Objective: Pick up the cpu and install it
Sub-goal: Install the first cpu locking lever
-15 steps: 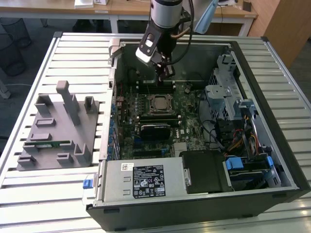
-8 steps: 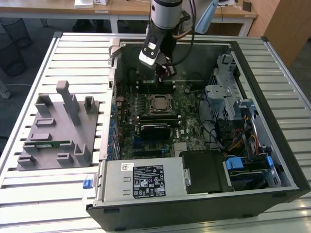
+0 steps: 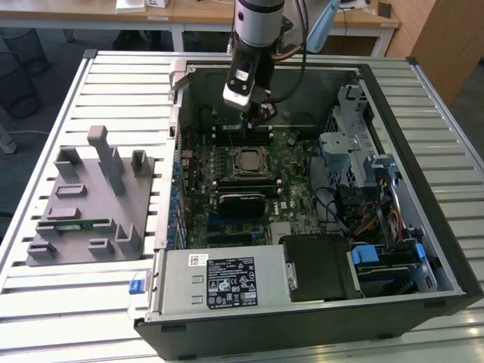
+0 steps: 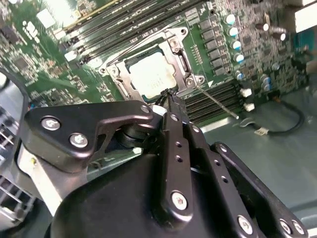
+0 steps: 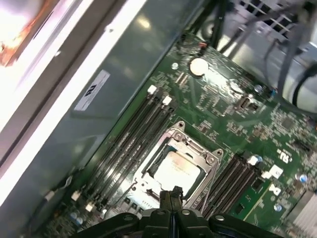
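Slatted metal table (image 3: 68,302), open computer case (image 3: 423,249), cpu (image 4: 152,74) apparently seated, tool (image 4: 171,94) pressed together, empty

We count one cpu (image 3: 247,161), seated in its socket at the board's centre. One open computer case (image 3: 423,98) lies on one slatted table (image 3: 45,302). At its nine o'clock sits one grey fixture block (image 3: 91,204). One gripper (image 3: 261,113) hangs above.
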Robot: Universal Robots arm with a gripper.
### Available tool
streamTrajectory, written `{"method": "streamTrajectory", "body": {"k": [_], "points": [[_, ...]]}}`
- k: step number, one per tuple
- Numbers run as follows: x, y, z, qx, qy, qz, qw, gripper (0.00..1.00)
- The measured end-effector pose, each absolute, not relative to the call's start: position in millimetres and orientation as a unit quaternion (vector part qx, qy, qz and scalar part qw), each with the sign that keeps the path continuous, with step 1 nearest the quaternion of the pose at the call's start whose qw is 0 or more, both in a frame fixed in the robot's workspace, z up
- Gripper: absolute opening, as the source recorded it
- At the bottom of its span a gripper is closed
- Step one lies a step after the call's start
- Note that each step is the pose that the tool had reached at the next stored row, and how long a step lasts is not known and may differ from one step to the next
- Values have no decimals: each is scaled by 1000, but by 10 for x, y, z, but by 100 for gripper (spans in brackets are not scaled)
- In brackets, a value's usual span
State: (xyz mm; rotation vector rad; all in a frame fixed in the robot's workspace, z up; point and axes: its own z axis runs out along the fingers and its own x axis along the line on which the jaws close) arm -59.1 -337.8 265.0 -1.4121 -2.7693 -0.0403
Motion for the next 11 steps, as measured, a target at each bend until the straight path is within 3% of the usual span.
{"method": "streamTrajectory", "body": {"k": [11], "points": [[-591,-3378,2619,-363,-931,-11,18,11]]}}
